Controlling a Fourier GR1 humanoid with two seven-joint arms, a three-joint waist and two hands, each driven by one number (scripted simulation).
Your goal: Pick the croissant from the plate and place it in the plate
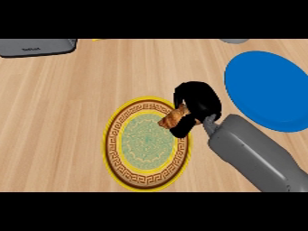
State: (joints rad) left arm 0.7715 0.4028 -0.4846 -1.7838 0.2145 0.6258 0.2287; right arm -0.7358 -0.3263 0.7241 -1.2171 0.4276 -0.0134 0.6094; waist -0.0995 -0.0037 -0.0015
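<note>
Wooden counter (49, 113) is being shown from above. At the patterned plate's (143, 173) upper right edge, the croissant (172, 117) is being gripped by the right hand (198, 103), its fingers (180, 131) curled round it. Nothing is being carried by the blue plate (271, 90) beside it.

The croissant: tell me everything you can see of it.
The croissant is a golden-brown pastry with darker ridges across its flaky-looking crust. Only part of it shows; the rest is hidden by the right hand, whose black fingers curl round it. It sits tilted, its visible end pointing down and left, over the right edge of the patterned plate with the yellow rim. Whether it touches that plate or is lifted off it cannot be told. The blue plate lies apart, to its right.
</note>
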